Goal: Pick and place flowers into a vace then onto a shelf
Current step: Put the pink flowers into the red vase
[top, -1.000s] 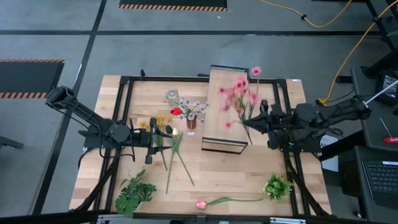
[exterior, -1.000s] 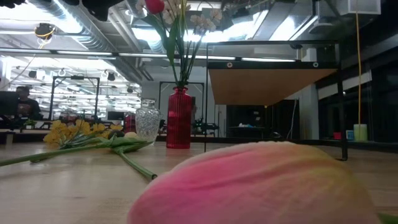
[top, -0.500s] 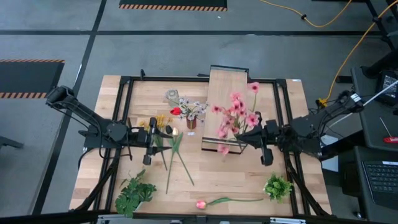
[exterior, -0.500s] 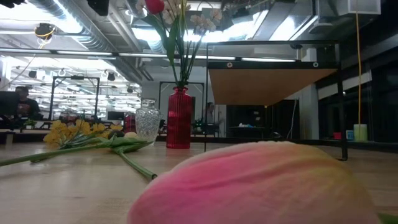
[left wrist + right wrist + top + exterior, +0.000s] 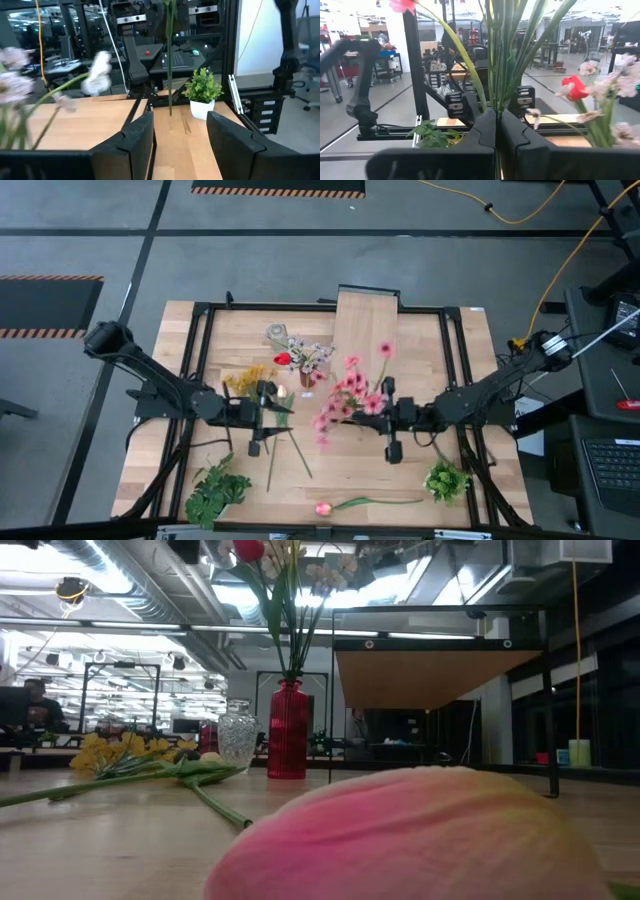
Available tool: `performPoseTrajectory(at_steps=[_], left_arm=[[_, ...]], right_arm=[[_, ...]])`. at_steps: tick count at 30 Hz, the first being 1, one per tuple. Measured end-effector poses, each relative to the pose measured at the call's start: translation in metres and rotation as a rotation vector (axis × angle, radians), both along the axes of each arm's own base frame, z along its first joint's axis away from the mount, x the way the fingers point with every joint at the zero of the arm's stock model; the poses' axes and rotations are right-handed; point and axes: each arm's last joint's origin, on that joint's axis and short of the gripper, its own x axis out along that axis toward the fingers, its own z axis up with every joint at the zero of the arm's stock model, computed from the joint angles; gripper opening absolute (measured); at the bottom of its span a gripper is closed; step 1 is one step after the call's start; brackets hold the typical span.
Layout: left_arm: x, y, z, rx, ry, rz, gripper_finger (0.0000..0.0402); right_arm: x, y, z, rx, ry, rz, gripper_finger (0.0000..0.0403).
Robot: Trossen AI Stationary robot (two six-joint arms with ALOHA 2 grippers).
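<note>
My right gripper (image 5: 373,418) is shut on a bunch of green stems whose pink blossom sprays (image 5: 345,393) spread above the table's middle, by the shelf's (image 5: 365,315) near end. My left gripper (image 5: 272,416) stands open opposite it, level, over loose flowers (image 5: 283,438) lying on the table; nothing is between its fingers (image 5: 142,137). The clear glass vace (image 5: 277,333) (image 5: 238,737) stands on its base at the far left of the shelf. A pink tulip (image 5: 323,508) (image 5: 400,840) lies at the near edge. My right gripper pinches several green stems (image 5: 496,102) between its two fingers, which lie level, come from the table's right and cross the stems. The bunch is lifted clear. Its blossoms rise above the fingers, and a bare stem end (image 5: 170,95) hangs below them.
A red cylinder (image 5: 307,377) (image 5: 287,730) holding a red rose and white sprigs stands beside the vace. Yellow daisies (image 5: 250,377) lie left of it. Green leafy bunches sit at the near left (image 5: 215,490) and near right (image 5: 445,480). A dark frame rings the table.
My right gripper has carried the pink sprays from over the shelf's right side toward the table's left and near edge, dropping a little and rolling. My left gripper has moved toward the table's right, staying open.
</note>
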Motion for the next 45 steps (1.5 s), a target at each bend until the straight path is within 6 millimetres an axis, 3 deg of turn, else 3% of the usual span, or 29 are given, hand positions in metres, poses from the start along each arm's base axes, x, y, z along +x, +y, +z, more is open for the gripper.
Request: performPoseTrajectory(at_steps=[15,26,35,45], left_arm=[[0.050,-0.022,0.009,0.050,0.015,0.047,0.0178],[0.063,-0.026,0.012,0.035,0.006,0.007,0.0178],[0.064,-0.026,0.015,-0.001,-0.019,-0.008,0.0177],[0.063,-0.029,0.015,0.007,-0.021,-0.072,0.0163]], right_arm=[[0.034,0.021,-0.044,-0.045,-0.026,0.030,0.0000],[0.044,0.026,-0.056,-0.105,-0.094,0.045,0.0000],[0.070,0.033,-0.044,-0.192,-0.088,0.015,0.0000],[0.077,0.035,-0.033,-0.202,-0.072,0.012,0.0000]])
